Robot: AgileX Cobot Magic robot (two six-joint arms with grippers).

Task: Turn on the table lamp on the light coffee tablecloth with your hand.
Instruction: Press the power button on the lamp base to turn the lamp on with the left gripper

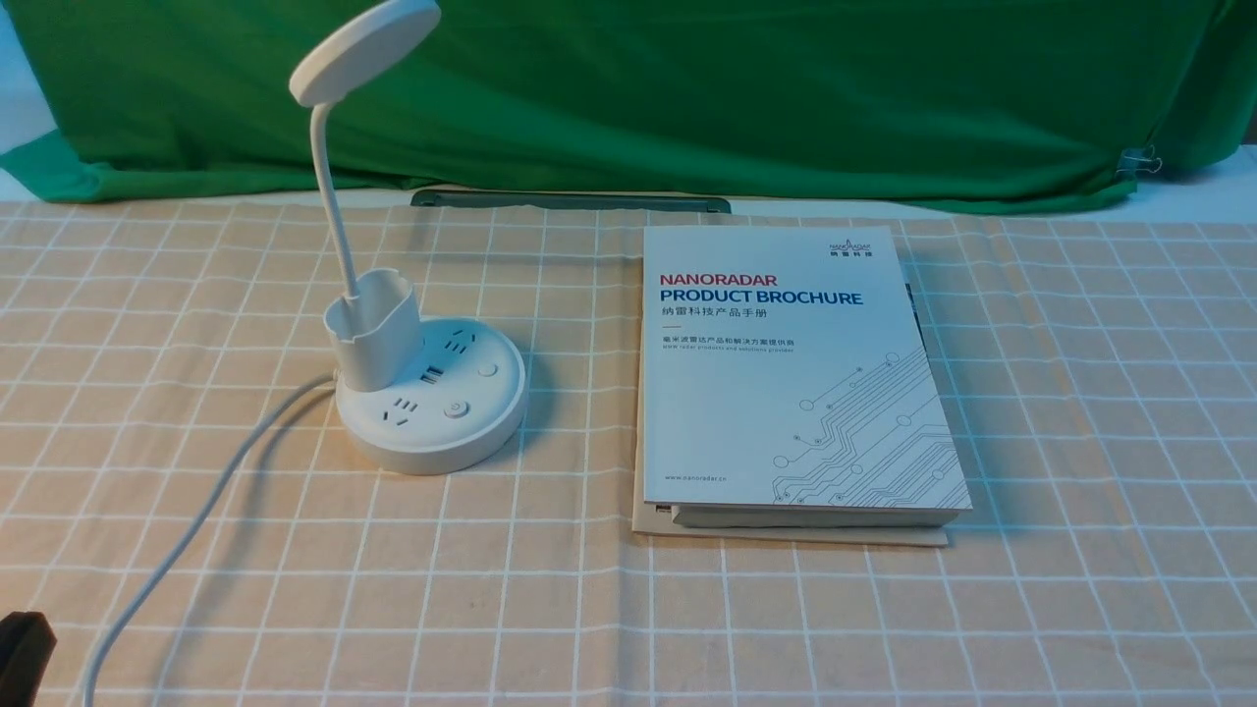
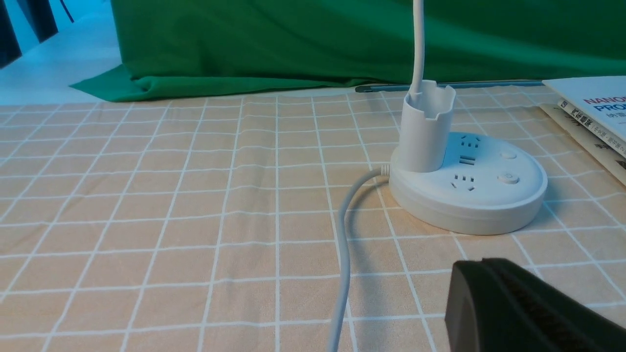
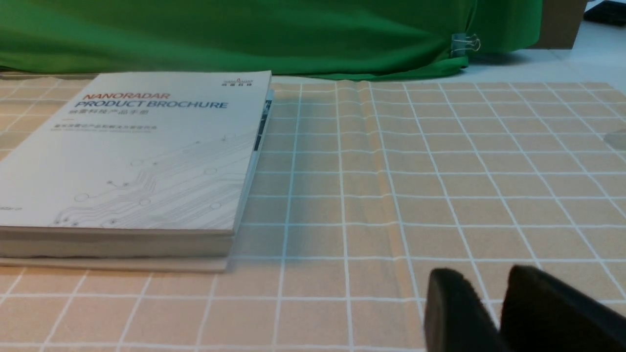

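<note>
Nothing of the task looks done yet: the table lamp (image 1: 429,412) stands on the light coffee tablecloth (image 1: 1080,393), left of the brochure (image 1: 786,373), with its head apparently unlit, though only the back of it shows. The right gripper (image 3: 489,286) sits low on the brochure's far side, jaws slightly parted and empty. The left gripper (image 2: 489,293) lies near the cord (image 2: 342,244); it is shut and empty, and the reach and button (image 1: 456,408) press remain.

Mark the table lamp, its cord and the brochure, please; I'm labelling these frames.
table lamp (image 1: 432,432): front view, top of its round base.
white cord (image 2: 344,244): left wrist view, middle of its visible run.
brochure (image 1: 786,393): front view, middle of the cover.
</note>
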